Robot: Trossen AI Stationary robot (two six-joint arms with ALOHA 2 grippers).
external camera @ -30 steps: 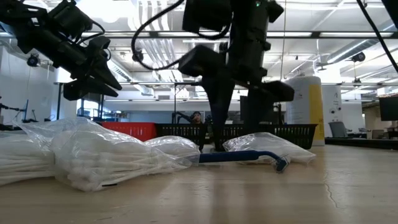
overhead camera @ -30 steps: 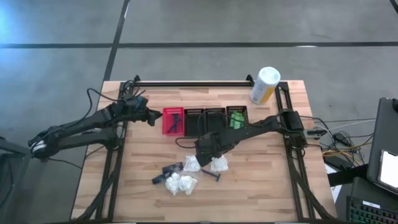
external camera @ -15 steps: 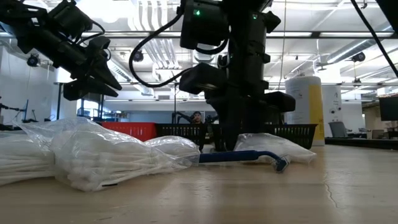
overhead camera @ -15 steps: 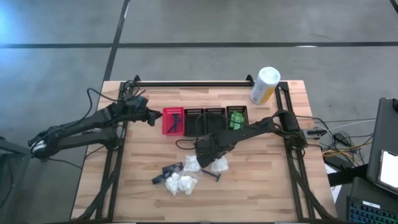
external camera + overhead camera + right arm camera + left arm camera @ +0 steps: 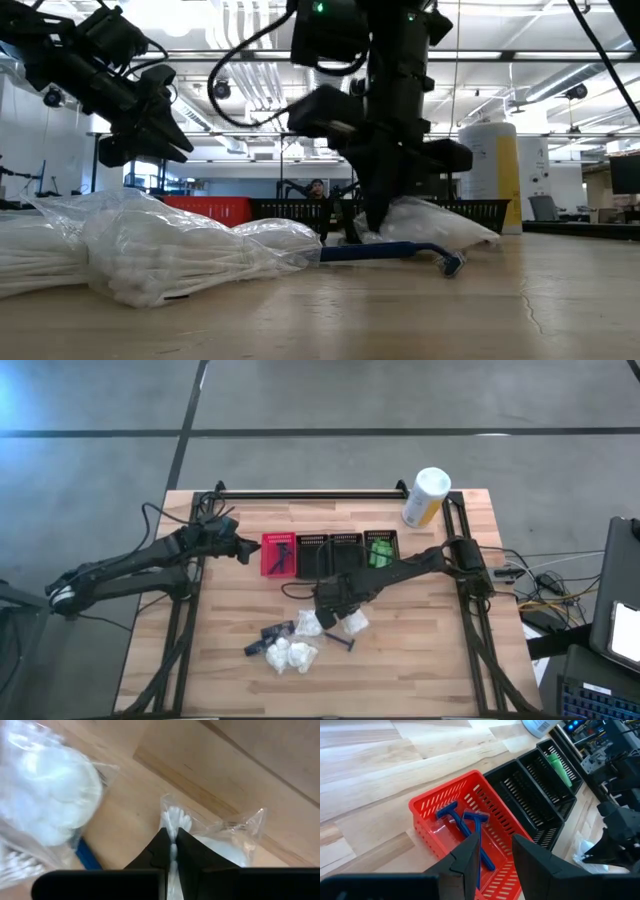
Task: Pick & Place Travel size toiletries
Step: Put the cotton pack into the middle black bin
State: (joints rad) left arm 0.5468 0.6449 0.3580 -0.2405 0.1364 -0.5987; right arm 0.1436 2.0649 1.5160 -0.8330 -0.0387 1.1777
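My right gripper points down at mid-table and is shut on a white plastic-wrapped bundle of cotton swabs. More white bundles lie nearer the front edge, one just left of the gripper. A blue razor lies flat beside the held bundle. Dark stick-like pieces rest on the wood. Bright green packets lie in the rightmost black basket. My left gripper hovers part open just left of the red basket, which holds two blue razors. My right gripper pinches the bundle's end between its two fingers, taking the wrap and the swab tips there. The fingers come from above, pointing down. The pinched end sits a little raised while the rest of the bundle lies on the table.
A row of one red and three black mesh baskets stands across the table's middle back. A tall white-and-yellow canister stands at the back right. Bare wood lies along the front edge and at the left.
My right gripper has shut on the end of the white bundle without shifting place. The bundle's pinched end has come up slightly; its other end stays on the table.
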